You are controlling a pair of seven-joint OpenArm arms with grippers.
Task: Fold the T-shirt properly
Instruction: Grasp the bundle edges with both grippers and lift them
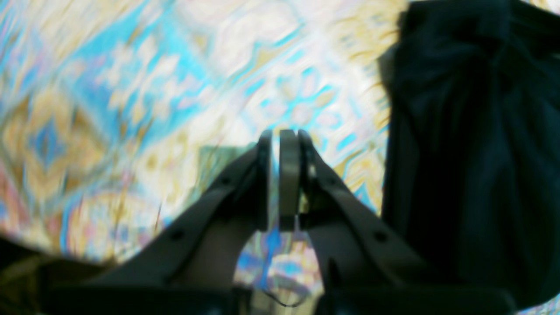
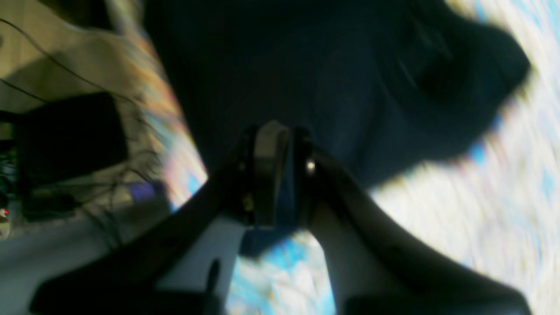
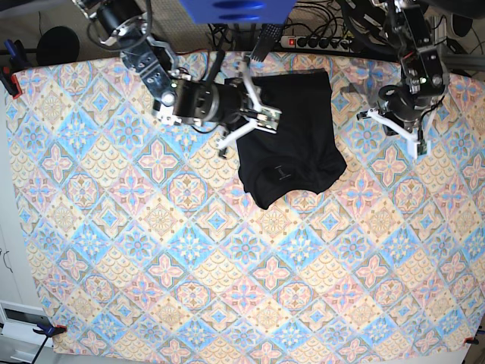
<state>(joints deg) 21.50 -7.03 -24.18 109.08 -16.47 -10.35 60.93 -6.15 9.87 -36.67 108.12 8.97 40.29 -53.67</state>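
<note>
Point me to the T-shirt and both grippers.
T-shirt point(image 3: 292, 129): base view, middle of the cloth.
Left gripper point(image 1: 284, 175): left wrist view, between the fingertips.
Right gripper point(image 2: 275, 170): right wrist view, between the fingertips.

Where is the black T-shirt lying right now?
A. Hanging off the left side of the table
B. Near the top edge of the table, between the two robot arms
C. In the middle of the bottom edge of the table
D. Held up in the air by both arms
B: in the base view the T-shirt lies bunched on the patterned tablecloth near the top edge, between the right gripper and the left gripper.
</note>
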